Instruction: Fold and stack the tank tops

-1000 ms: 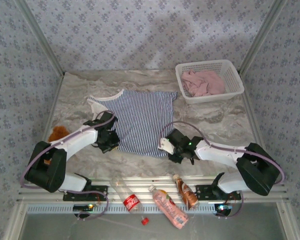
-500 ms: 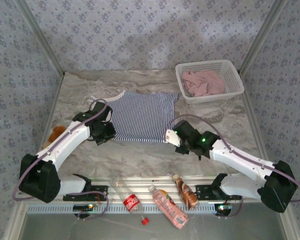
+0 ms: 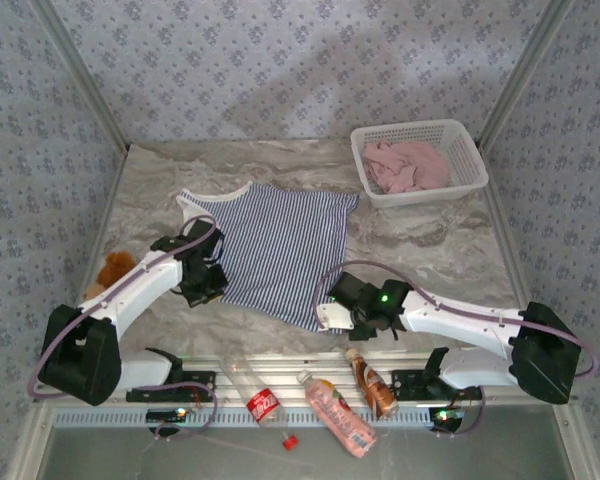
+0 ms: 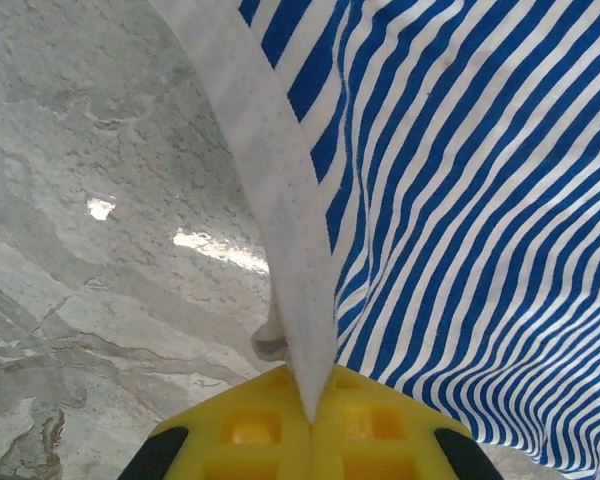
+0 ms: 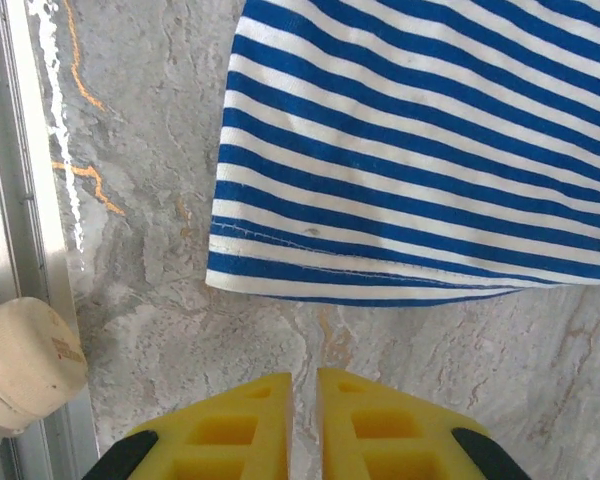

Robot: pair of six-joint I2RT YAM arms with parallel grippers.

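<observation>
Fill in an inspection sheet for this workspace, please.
Surface: grey marble table, glossy.
Job's things: navy-and-white striped cloth tank top spread out; dusty pink cloth tank top crumpled in white plastic lattice basket.
Clutter: brown plush toy; three plastic drink bottles at near edge.
Grippers: left gripper, jaws shut on striped top's white trim; right gripper, jaws part open, empty, short of the hem.
Cables: purple cables loop along both arms.
Surroundings: floral-patterned walls.
</observation>
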